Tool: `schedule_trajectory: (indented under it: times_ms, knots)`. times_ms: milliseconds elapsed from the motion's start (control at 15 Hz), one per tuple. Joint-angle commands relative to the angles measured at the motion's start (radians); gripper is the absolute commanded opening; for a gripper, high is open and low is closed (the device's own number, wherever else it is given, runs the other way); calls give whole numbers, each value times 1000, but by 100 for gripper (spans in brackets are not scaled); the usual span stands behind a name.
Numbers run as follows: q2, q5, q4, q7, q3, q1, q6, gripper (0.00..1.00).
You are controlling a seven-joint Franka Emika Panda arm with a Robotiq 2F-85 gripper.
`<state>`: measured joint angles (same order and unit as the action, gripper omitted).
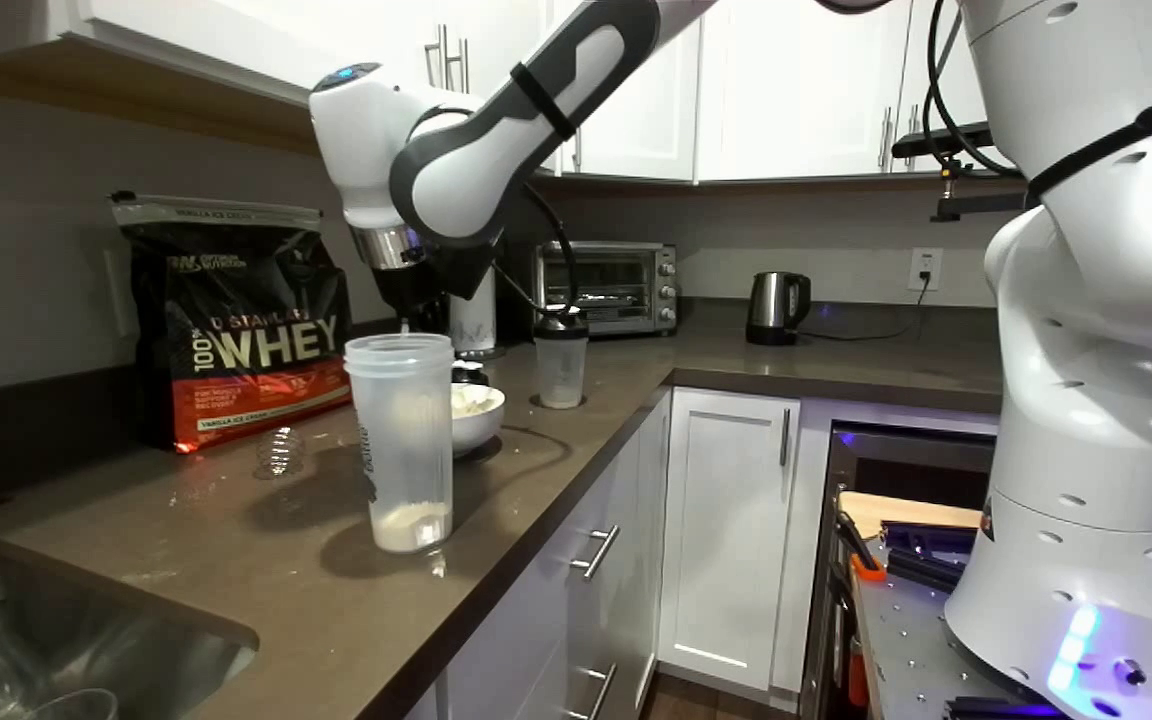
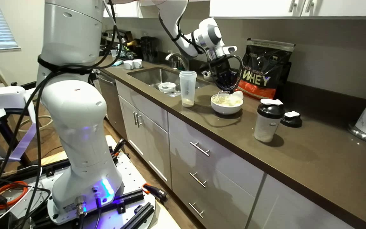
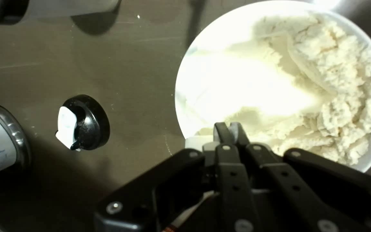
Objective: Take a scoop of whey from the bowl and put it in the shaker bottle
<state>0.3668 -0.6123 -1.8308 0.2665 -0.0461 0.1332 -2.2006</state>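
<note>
The white bowl (image 2: 224, 110) holds off-white whey (image 2: 221, 100) and also shows in an exterior view (image 1: 477, 430). My gripper (image 2: 230, 91) points down just over the bowl's rim; in the wrist view its fingertips (image 3: 229, 129) are nearly together. They appear shut on the pale scoop (image 2: 238, 94), which sits low at the bowl; the hold itself is mostly hidden. Glare in the wrist view blurs the scoop against the whey (image 3: 349, 129). The tall translucent shaker bottle (image 1: 401, 420) stands upright and open beside the bowl, with some powder in its bottom; it also shows in an exterior view (image 2: 188, 86).
A black WHEY bag (image 1: 261, 350) stands behind the bowl. A smaller cup with black top (image 2: 265, 127) and a black lid (image 2: 292, 120) stand along the counter. A wire ball (image 1: 279, 453) lies near the bag. The sink (image 1: 226, 650) is beyond the bottle.
</note>
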Motion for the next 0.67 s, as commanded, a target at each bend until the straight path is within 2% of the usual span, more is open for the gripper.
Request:
schedule_trajectory:
  times_ms: [0, 600]
  knots:
    - [8, -35, -4, 42, -6, 13, -20, 1]
    - [7, 81, -18, -54, 21, -5, 3, 1]
